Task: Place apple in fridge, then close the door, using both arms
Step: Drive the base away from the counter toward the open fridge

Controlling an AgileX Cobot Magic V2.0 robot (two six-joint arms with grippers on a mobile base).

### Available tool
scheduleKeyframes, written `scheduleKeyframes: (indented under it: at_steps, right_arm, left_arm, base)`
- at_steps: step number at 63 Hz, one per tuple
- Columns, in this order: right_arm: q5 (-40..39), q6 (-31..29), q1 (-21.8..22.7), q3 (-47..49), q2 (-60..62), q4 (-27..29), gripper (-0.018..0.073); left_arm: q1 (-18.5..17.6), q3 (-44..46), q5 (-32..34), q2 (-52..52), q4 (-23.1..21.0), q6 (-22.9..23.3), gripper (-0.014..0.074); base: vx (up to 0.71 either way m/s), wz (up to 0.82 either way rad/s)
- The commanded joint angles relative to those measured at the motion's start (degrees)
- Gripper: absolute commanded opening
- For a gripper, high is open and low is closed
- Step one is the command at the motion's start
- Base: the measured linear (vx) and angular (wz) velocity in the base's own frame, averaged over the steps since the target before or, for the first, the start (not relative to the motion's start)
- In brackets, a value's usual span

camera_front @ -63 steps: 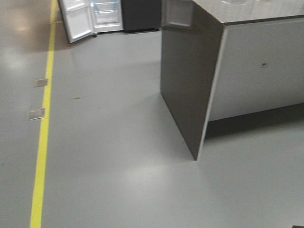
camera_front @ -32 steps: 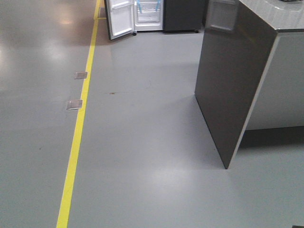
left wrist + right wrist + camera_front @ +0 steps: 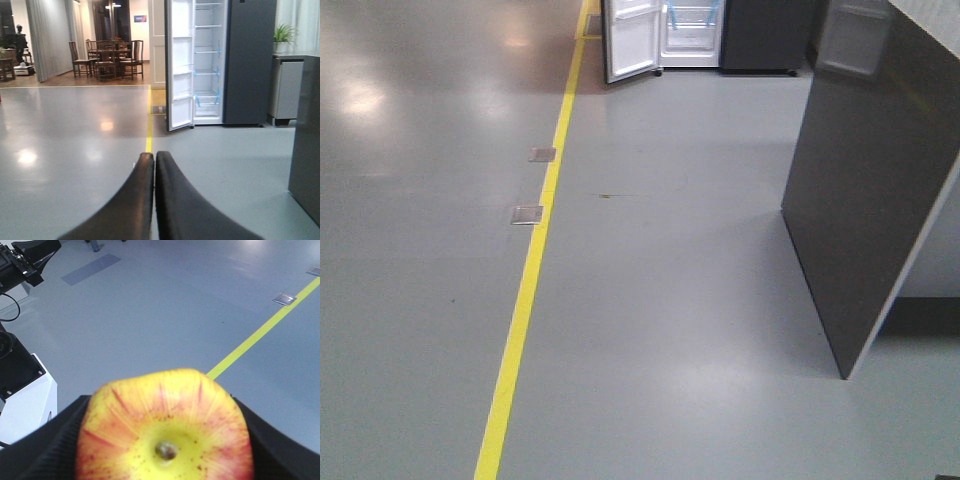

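Note:
The fridge (image 3: 765,35) stands far across the floor, dark grey outside and white inside, with its door (image 3: 630,40) swung open to the left. In the left wrist view the fridge (image 3: 207,65) shows white shelves with blue tape, and the door (image 3: 180,65) shows its white lining. My left gripper (image 3: 154,156) is shut and empty, pointing towards the fridge. The apple (image 3: 165,435), yellow round its stem with red streaks, fills the right wrist view. My right gripper (image 3: 162,401) is shut on it, with a black finger (image 3: 45,450) on each side.
A yellow floor line (image 3: 535,260) runs towards the fridge, with two metal floor plates (image 3: 527,215) beside it. A dark counter side panel (image 3: 865,190) stands close on the right. A dining table with chairs (image 3: 107,57) is far left, a grey cabinet (image 3: 286,87) right of the fridge.
In the front view the fridge, yellow line and counter panel have all slid to the right, so the fridge now sits near the top centre.

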State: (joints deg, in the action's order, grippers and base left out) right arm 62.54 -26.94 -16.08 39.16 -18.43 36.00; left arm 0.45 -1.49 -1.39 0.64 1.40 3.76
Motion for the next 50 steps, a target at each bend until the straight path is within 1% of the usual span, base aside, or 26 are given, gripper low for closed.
scheduleKeyframes:
  at_steps: [1,25,50]
  right_arm:
    - [-3.08,0.07,-0.03,1.62,-0.67,2.36,0.0398]
    - [-3.02,0.07,-0.03,1.62,-0.67,2.36,0.0398]
    - [-3.02,0.07,-0.03,1.62,-0.67,2.36,0.0398]
  left_arm:
    - [-0.43,-1.2,4.07,0.89,-0.52,0.23,-0.0006]
    - [-0.43,-1.2,4.07,0.89,-0.52,0.23,-0.0006]
    - [-0.43,-1.2,4.07,0.89,-0.52,0.23,-0.0006]
  base:
    - [0.06,0.23]
    - [0.06,0.22]
    - [0.09,0.08]
